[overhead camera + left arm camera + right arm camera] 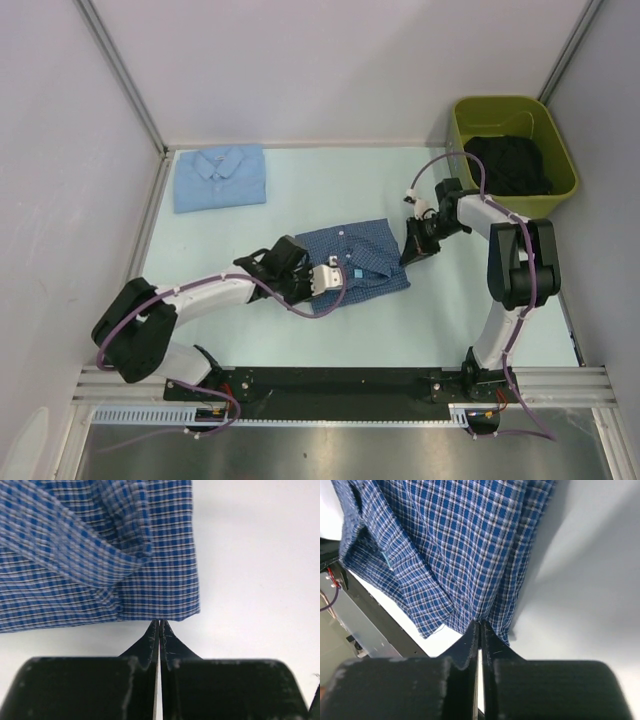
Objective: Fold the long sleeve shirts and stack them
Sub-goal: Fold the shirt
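Observation:
The medium blue checked shirt (355, 262) lies folded at the table's middle. My left gripper (322, 280) is shut at its near left edge; in the left wrist view the closed fingertips (159, 622) are just at the hem of the checked shirt (100, 555) near a corner. My right gripper (412, 246) is shut on the shirt's right edge, and that edge is raised off the table. In the right wrist view the checked cloth (455, 545) bunches into the closed tips (480, 624). The plain pale blue shirt (220, 177) lies folded flat at the back left.
A green bin (460, 125) with dark cloth (512, 163) in it stands at the back right, just behind the right arm. Grey walls close the table on the left, back and right. The black base rail (340, 385) runs along the near edge.

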You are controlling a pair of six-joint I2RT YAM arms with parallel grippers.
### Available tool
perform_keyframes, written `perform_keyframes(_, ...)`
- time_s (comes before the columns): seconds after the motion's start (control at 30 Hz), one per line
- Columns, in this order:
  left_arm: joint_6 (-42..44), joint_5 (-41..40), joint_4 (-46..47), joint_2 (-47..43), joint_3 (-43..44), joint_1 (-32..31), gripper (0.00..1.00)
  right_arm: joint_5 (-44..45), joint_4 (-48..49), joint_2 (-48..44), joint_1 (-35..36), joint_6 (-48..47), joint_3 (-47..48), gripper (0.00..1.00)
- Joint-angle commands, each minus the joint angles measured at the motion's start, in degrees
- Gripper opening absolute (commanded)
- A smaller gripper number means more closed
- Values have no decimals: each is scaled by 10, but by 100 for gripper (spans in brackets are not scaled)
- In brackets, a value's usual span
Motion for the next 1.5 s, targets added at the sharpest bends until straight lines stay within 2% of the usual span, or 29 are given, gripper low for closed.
perform_keyframes(0.0, 9, 19, 10, -8, -11, -13, 0, 20, -6, 3, 18, -18, -9, 9)
perform_keyframes(0.03, 14, 12, 6, -13, -10, -12, 0, 22, -8, 4, 18, -19, -5, 13)
perform_keyframes(0.07, 14, 9, -9, -22, -9, -10, 18, 25, -21, -1, 17, -19, 2, 15)
perform_keyframes(0.17, -14, 13, -9, -90, -10, 21, 61, 24, -51, -34, -14, -16, 13, 29)
perform_keyframes(0.2, -15, 9, -10, -102, -10, 23, 63, 6, -57, -44, -24, -11, 11, 32)
perform_keyframes(0.3, -7, -20, 0, -102, -7, 21, 62, -5, -56, -77, -35, -9, -14, 34)
perform_keyframes(0.37, -7, -32, 16, -68, 1, 21, 61, -6, -14, -84, -33, 4, -28, 37)
perform_keyframes(0.63, 7, -51, 58, 41, 32, 11, 62, -32, 44, -9, -11, 68, 12, 46)
perform_keyframes(0.73, 5, -60, 74, 45, 30, 11, 48, -32, 48, 14, 3, 66, 9, 42)
perform_keyframes(0.77, 5, -55, 71, 45, 32, 10, 41, -32, 44, 20, 9, 62, 9, 36)
perform_keyframes(0.8, 5, -54, 66, 44, 33, 11, 27, -33, 40, 22, 10, 55, 6, 21)
perform_keyframes(0.83, 7, -50, 59, 44, 34, 11, 20, -31, 37, 22, 11, 50, 2, 14)
perform_keyframes(0.87, 12, -49, 47, 40, 33, 11, 8, -28, 27, 21, 11, 45, -7, 7)
perform_keyframes(0.9, 16, -54, 44, 37, 30, 10, 3, -22, 21, 16, 10, 37, -15, 0)
perform_keyframes(0.93, 24, -62, 44, 36, 22, 13, 0, -19, 15, 13, 11, 21, -23, 0)
perform_keyframes(1.03, 16, -68, 39, 39, 28, 42, 0, -22, -6, 3, 13, 9, -64, 0)
perform_keyframes(1.07, 4, -65, 23, 34, 42, 54, 13, -27, -11, 0, 15, 11, -77, 0)
perform_keyframes(1.13, -44, 9, -3, 9, 51, 91, 39, -46, -15, -8, 31, 19, -103, 0)
perform_keyframes(1.17, -62, 39, -17, -10, 43, 99, 56, -50, -13, -13, 39, 27, -111, 0)
perform_keyframes(1.23, -84, 105, -14, -98, -8, 97, 65, -58, -7, -23, 62, 33, -118, 0)
perform_keyframes(1.3, -71, 120, -13, -171, -46, 76, 66, -84, 5, -21, 79, 54, -120, 0)
perform_keyframes(1.33, -65, 88, -13, -184, -76, 38, 65, -97, 5, -8, 103, 61, -121, 0)
perform_keyframes(1.47, -51, 21, -5, -175, -101, -23, 50, -145, -11, 32, 175, 61, -127, 5)
